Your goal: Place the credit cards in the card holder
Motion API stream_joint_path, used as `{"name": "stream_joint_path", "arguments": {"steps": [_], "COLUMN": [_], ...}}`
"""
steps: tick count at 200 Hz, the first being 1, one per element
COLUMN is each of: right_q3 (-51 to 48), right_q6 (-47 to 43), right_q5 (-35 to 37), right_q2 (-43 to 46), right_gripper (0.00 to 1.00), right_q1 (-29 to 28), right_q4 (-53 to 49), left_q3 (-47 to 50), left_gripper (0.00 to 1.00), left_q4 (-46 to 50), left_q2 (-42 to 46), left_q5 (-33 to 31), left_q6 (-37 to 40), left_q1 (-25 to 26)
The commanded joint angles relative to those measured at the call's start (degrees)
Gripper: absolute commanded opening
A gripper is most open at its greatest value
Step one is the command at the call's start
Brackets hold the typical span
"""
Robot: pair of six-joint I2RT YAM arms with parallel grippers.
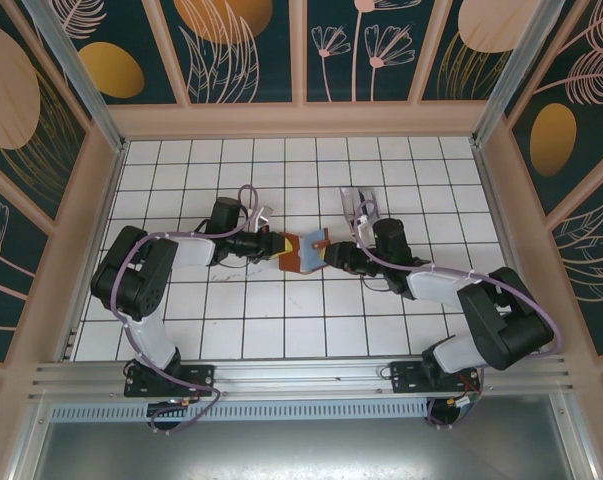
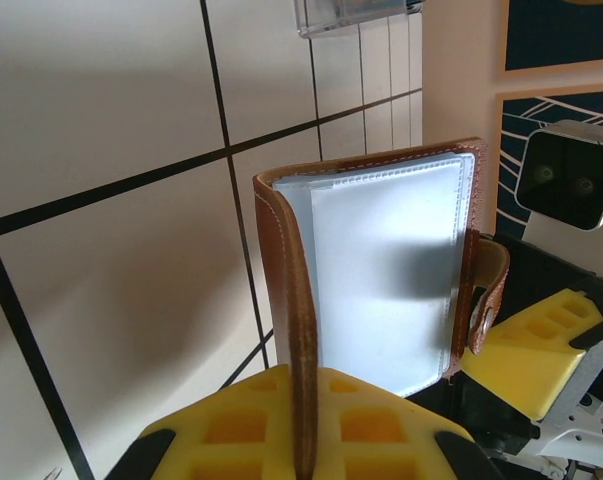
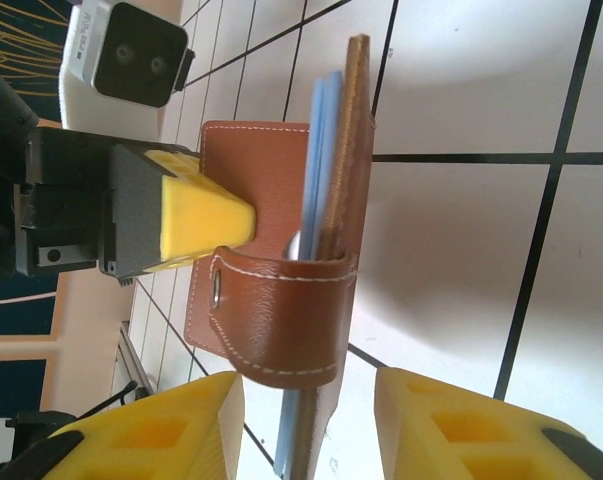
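Two grippers meet at mid-table (image 1: pixel 231 330) with the holder (image 1: pixel 303 250) raised between them.

1. Left gripper (image 2: pixel 303 420): closed on one cover of the holder. The leather edge runs straight down between its yellow pads, and the right wrist view shows one pad pressed flat on the cover's inner face.
2. Right gripper (image 3: pixel 309 420): jaws apart, straddling the holder's near edge. A gap shows on each side of the leather, so it grips nothing (judged from its own wrist view).
3. Holder: spread partly open, held on edge. Its frosted sleeves (image 2: pixel 381 270) face the left wrist camera. The tab (image 3: pixel 281 320) is unfastened from the gripped cover and curls round the open edge.
4. Cards (image 1: pixel 357 205): a pale flat item, probably the cards, lies on the table just beyond the right arm, apart from the holder.

Progress: early. The holder is lifted and opened, which readies the sleeves. Whether any sleeve already has a card in it cannot be told; the plastic is too cloudy. No gripper carries a card.

Remaining: pick up each card, align it with a sleeve mouth, slide it in.
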State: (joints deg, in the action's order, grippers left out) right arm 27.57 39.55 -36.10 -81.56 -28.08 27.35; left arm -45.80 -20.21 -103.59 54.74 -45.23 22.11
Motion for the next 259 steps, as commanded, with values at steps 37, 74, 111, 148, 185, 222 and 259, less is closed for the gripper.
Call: {"name": "stream_joint_path", "arguments": {"steps": [37,74,111,148,185,222,259], "right_q3": [-1.91,-1.48,-0.68,-0.1,0.29,-0.18,-1.01], "right_q6": [0.38,-0.08,-0.18,-0.27,-0.27,-0.41,-1.96], "right_q5": [-0.2,-0.55,-0.67,-0.61,0.01,1.58,2.6], "right_q2": [1.56,0.41,-1.0,-2.39,-3.08,-1.73,2.15], "right_gripper": [0.33,0.3,0.29,0.29,0.29,0.29,0.33], "right_q1": [0.65,0.57,0.3,-0.28,-0.58,-0.58,-0.65], "right_q4": [2.25,2.11,2.1,2.35,2.05,1.17,0.3], "left_q3": [-0.59,-0.78,-0.8,-0.78,-0.69,-0.47,-0.67], "left_gripper": [0.0,0.0,0.0,0.0,0.0,0.0,0.0], "left_q4": [0.78,0.41,0.34,0.26,0.16,0.11,0.76], "left_q2": [-0.43,-0.65,-0.56,-0.44,-0.45,-0.28,-0.57], "left_q5": [0.1,0.45,0.63,0.72,0.81,0.73,0.72], "left_q6": [1.31,1.2,1.2,1.07,1.1,1.08,1.51], "left_q1": [-0.31,-0.3,-0.31,-0.31,-0.31,-0.31,-0.36]}}
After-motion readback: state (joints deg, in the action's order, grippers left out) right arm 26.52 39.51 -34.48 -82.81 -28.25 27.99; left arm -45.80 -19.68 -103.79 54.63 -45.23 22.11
